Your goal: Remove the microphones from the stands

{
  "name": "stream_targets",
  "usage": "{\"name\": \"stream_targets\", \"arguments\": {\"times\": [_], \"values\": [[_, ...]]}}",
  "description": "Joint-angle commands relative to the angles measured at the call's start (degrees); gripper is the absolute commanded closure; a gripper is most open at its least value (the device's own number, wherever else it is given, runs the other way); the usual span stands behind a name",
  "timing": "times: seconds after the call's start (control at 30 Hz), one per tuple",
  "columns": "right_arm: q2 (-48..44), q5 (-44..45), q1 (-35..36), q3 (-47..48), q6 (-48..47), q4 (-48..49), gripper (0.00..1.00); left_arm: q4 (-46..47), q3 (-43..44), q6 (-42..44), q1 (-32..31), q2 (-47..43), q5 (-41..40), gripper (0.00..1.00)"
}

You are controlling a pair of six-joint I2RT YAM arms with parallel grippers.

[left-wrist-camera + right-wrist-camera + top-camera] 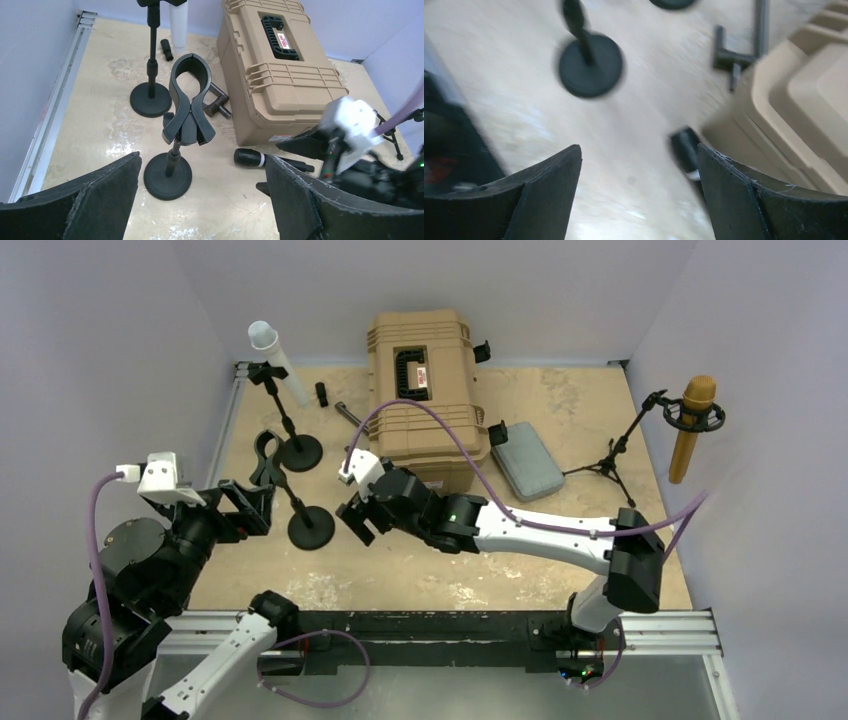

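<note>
A black microphone [250, 158] with a white band lies on the table against the front of the tan case [280, 65]. In the right wrist view it shows blurred [683, 146] just inside the right finger. The black desk stand [170, 170] has an empty clip [189, 95]; it also shows in the top view [300, 510]. My right gripper [355, 517] [639, 150] is open and empty, over the table by the microphone. My left gripper [245, 508] [202, 165] is open and empty, just left of the stand.
A second desk stand [295, 445] holds a white tube-shaped microphone [277, 358] at the back left. A gold microphone [692, 425] hangs in a tripod stand [610, 465] at the right. A grey pouch [530, 462] lies right of the case. A black T-shaped bar [217, 102] lies beside the case.
</note>
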Motion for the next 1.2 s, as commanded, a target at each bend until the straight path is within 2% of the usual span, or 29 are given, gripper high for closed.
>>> {"name": "stream_targets", "arguments": {"times": [0.0, 0.07, 0.13, 0.23, 0.33, 0.47, 0.57, 0.7, 0.83, 1.17], "values": [[-5.5, -16.1, 0.0, 5.5, 21.5, 11.3, 0.15, 0.5, -0.3, -1.9, 0.2, -2.5, -1.5, 0.09], [-6.0, -21.4, -0.1, 5.6, 27.5, 17.4, 0.12, 1.5, -1.4, -2.2, 0.2, -4.3, -1.8, 0.09], [-5.3, -23.1, -0.2, 6.6, 33.8, 21.1, 0.09, 1.7, -2.1, -2.7, 0.2, -5.8, -1.9, 0.1], [-2.1, -25.8, -0.6, 9.7, 42.6, 23.7, 0.09, 1.6, -2.2, -3.0, 0.2, -7.7, -1.7, 0.11], [2.7, -27.2, -0.7, 15.3, 47.5, 23.8, 0.09, 1.5, -2.0, -2.7, 0.1, -9.1, -1.8, 0.11], [6.0, -24.8, -0.8, 18.3, 50.5, 23.7, 0.09, 1.0, -1.5, -2.8, 0.2, -9.4, -1.3, 0.11], [6.1, -22.1, -0.9, 19.9, 47.9, 20.0, 0.09, 0.4, -1.3, -3.1, 0.2, -9.6, -0.1, 0.11], [3.3, -22.8, -1.4, 14.1, 48.2, 23.4, 0.09, 0.0, -1.9, -3.1, 0.2, -10.1, 0.6, 0.11], [2.8, -22.2, -1.5, 12.5, 49.4, 24.1, 0.07, 0.3, -2.4, -3.1, 0.2, -10.4, 0.7, 0.11], [10.9, -25.6, -5.2, 21.5, 54.5, 23.1, 0.07, 0.2, -1.1, -3.0, 0.2, -10.6, 0.9, 0.11]]}}
